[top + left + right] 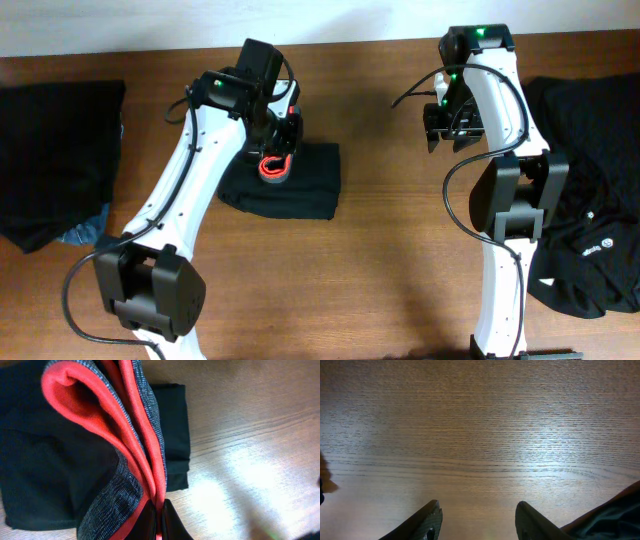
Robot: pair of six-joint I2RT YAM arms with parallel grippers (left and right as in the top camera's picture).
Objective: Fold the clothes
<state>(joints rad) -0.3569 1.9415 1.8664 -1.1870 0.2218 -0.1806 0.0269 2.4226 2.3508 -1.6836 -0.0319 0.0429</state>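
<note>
Folded black trousers point(300, 185) lie on the table at centre left. Their red-edged grey waistband point(275, 166) is lifted at the far end, and it runs up the left and middle of the left wrist view point(100, 415). My left gripper point(279, 150) is shut on the red edge of that waistband point(159, 510). My right gripper point(447, 128) hangs open and empty over bare wood point(477, 515), well to the right of the trousers. A pile of black garments point(590, 200) with small white logos lies at the right edge. Another black garment point(55, 160) lies at the left edge.
A bit of blue cloth point(82, 232) sticks out under the left garment. The wooden table point(380, 270) ends at a pale wall along the far side. A corner of dark fabric point(615, 517) shows at the right wrist view's lower right.
</note>
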